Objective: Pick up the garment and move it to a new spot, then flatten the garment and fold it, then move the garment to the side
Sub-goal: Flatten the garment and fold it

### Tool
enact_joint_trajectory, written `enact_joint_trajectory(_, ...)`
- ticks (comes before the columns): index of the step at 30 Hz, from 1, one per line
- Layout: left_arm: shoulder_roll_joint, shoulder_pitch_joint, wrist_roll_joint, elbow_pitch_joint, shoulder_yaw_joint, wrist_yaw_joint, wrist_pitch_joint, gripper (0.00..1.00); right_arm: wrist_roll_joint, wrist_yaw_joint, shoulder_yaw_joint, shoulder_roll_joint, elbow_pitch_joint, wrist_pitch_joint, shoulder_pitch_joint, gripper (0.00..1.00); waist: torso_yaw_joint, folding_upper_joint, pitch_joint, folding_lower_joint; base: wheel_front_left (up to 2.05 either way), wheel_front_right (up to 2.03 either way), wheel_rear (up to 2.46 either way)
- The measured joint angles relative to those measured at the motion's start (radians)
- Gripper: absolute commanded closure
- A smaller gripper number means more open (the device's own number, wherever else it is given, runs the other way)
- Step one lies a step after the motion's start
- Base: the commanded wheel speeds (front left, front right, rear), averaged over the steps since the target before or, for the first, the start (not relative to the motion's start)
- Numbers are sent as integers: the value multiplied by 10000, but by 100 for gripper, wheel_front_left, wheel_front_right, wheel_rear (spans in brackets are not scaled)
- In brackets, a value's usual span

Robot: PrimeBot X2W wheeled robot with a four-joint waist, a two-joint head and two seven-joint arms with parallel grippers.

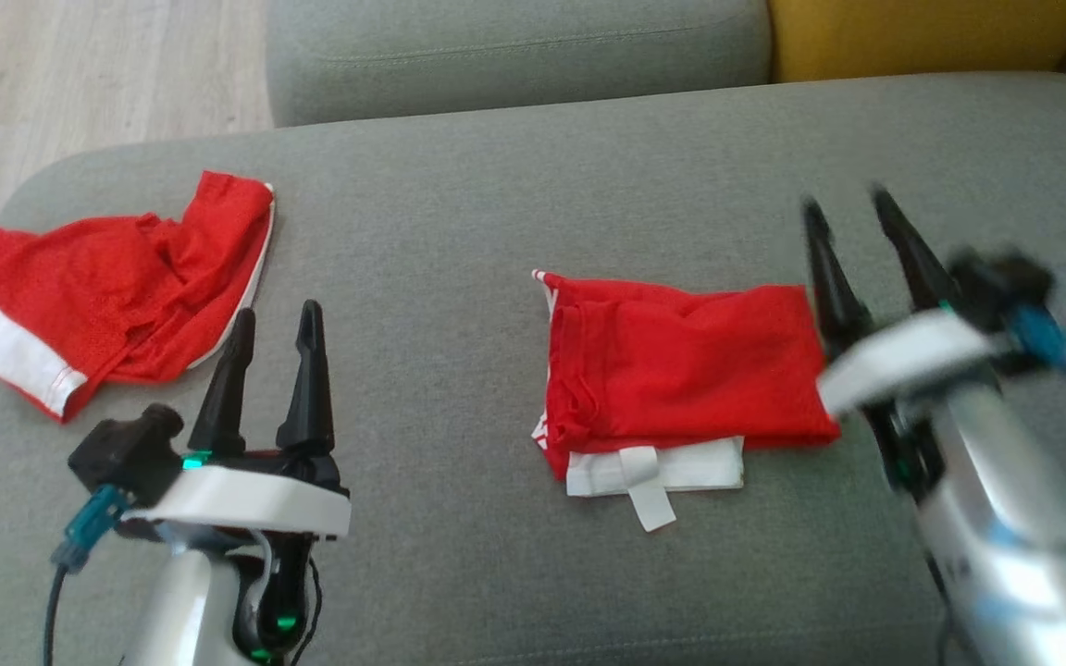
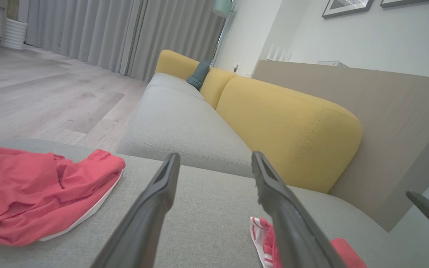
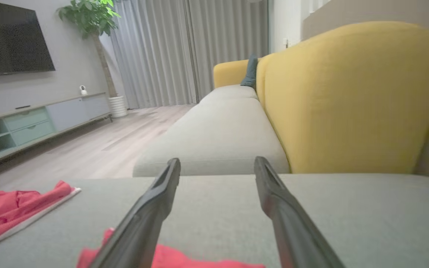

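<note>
The garment lies folded in a neat red block, a bit right of the middle of the seat. A white band pokes out on its near side. So the folding looks done, and I think you are on the last step: moving it to the side.

Your right gripper is just beside the garment's right edge. It is blurry, but it does not touch the cloth. Its jaws are wide and hold nothing. Your left gripper hangs over bare seat, left of the garment and well apart from it. Its jaws are wide and empty too.

For the next move, you need to grab the whole stack, not just the top layer. If you don't, the fold may fall open when you lift.

A second garment, red and crumpled, lies at the seat's left edge, so pick a free side.

The seat is soft grey cloth. Behind it is a yellow cushion. The room has a wood floor, grey curtains, a TV and a plant.
</note>
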Motion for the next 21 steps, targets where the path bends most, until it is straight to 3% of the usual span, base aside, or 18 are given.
enact_joint_trajectory(4, 0, 12, 188, -123, -63, 84, 0, 0, -1145, 0, -1409, 211, -1183, 0, 1805, 0, -129, 0, -13, 0, 0, 0, 0)
enact_joint_trajectory(8, 0, 77, 623, -144, -86, 81, 0, 0, -1906, 0, -2324, 836, -2159, 0, 2946, 0, -243, 0, 10, 0, 0, 0, 0)
enact_joint_trajectory(21, 2, 642, 876, -359, 31, 86, 0, 0, -2219, 0, -2780, 1306, -3248, 6, 4061, 0, -331, 0, 61, 0, 0, 0, 0)
